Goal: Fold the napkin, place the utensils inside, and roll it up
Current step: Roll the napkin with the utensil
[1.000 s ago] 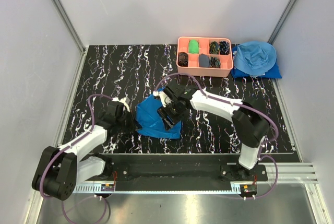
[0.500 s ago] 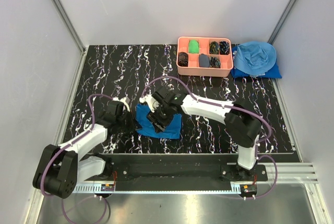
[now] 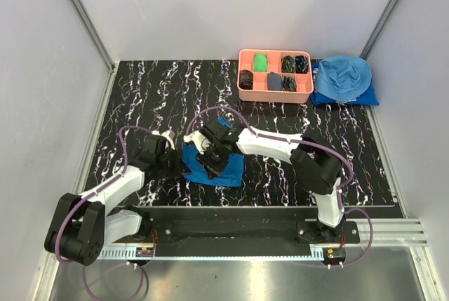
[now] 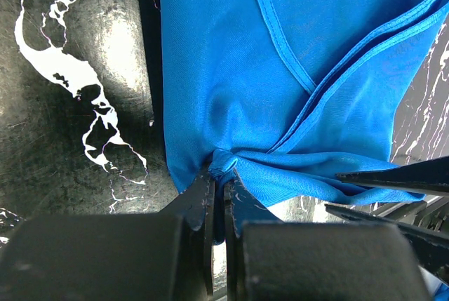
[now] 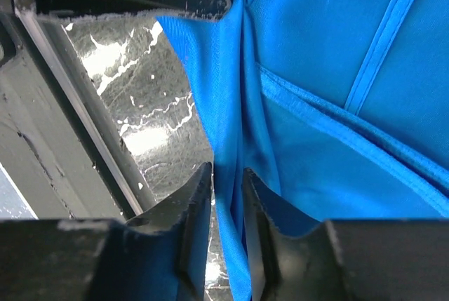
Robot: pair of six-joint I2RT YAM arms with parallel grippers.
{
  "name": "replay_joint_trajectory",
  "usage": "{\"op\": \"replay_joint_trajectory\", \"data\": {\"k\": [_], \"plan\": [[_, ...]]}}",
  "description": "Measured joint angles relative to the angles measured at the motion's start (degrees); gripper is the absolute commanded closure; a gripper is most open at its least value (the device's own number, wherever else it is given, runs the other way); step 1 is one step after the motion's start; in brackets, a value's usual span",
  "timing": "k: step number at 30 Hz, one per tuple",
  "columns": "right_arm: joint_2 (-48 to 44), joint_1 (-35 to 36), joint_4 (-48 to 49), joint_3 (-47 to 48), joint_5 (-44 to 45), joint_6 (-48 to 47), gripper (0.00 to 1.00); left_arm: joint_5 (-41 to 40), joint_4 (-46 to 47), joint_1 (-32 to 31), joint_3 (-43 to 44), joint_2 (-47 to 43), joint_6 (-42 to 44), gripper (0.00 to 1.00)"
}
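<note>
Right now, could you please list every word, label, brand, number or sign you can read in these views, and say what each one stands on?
No text can be read in any view.
The napkin, the pink tray and the marbled table show no print.
The small coloured tags on the rail by the arm bases may carry marks, but they are too small to read.

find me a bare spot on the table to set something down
Bare: the far-left table, left of the pink tray; also the right side, nearer than the sky-blue cloth. Crowded: front middle, where left gripper and right gripper both pinch the napkin.
</note>
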Motion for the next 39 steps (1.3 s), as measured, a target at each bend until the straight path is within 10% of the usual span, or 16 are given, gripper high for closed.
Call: {"op": "replay_joint_trajectory", "data": {"k": [10, 24, 39], "plan": [[2.0, -0.1, 0.2, 2.5, 0.0, -0.1, 0.99, 0.0, 0.0, 0.0, 0.0, 0.0, 0.0, 1.0], [6.6, -3.0, 0.2, 4.0, -1.8, -1.0, 1.0, 0.3, 0.0, 0.2, 0.0, 0.0, 0.0, 1.0], [8.1, -4.3, 1.2, 4.5, -6.4, -1.0, 1.0, -3.1, -3.8, 0.3, 0.1, -5.9, -0.4, 0.43]]}}
